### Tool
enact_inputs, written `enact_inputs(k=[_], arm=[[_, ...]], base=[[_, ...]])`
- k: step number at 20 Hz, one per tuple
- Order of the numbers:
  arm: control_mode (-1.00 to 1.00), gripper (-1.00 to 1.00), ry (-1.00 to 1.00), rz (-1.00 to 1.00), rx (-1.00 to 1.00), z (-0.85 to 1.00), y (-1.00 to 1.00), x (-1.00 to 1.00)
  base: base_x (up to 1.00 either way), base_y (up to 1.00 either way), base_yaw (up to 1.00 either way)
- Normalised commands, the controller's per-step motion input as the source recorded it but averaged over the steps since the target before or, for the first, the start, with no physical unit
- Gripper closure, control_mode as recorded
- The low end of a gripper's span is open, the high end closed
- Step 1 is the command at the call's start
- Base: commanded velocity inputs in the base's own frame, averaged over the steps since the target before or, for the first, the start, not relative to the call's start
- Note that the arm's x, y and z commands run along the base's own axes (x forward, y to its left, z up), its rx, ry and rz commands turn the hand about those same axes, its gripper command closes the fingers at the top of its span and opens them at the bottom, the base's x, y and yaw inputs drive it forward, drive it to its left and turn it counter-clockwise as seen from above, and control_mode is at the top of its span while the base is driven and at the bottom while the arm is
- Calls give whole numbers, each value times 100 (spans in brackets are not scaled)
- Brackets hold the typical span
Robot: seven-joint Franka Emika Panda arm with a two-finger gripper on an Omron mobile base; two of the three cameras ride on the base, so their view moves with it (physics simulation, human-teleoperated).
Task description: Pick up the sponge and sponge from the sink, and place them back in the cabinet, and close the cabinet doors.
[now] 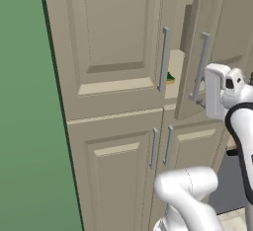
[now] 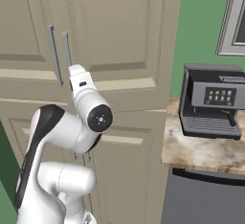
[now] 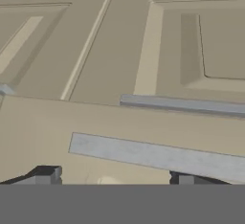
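The cabinet (image 1: 113, 37) fills the left base view. Its left door (image 1: 108, 52) looks almost shut, and the right door (image 1: 217, 22) stands ajar. Through the gap between them, one sponge (image 1: 169, 78), green over yellow, lies on the beige shelf (image 1: 174, 84). My white hand (image 1: 217, 91) is just right of the right door's silver handle (image 1: 200, 67). In the hand view my gripper (image 3: 116, 177) is open, its fingertips (image 3: 48, 175) wide apart against the door face, with the handle (image 3: 158, 155) running across between them. The sink is out of view.
Shorter beige doors (image 1: 123, 171) sit below the tall ones. A green wall (image 1: 29, 101) runs along the left. To the right a grey coffee machine (image 2: 210, 101) stands on a marble counter (image 2: 191, 153), above a dark appliance front (image 2: 206, 199).
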Motion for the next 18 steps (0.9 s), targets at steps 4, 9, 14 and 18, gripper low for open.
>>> enact_inputs(k=[4, 9, 14, 18], arm=[[-100, -100, 0, 0, 0, 0, 23, 32], [-100, -100, 0, -1, 0, 0, 20, 35], [-100, -100, 0, -1, 0, 0, 18, 35], [-100, -100, 0, 0, 0, 0, 17, 30]], base=[[0, 0, 0], [0, 0, 0], [0, 0, 0], [0, 0, 0]])
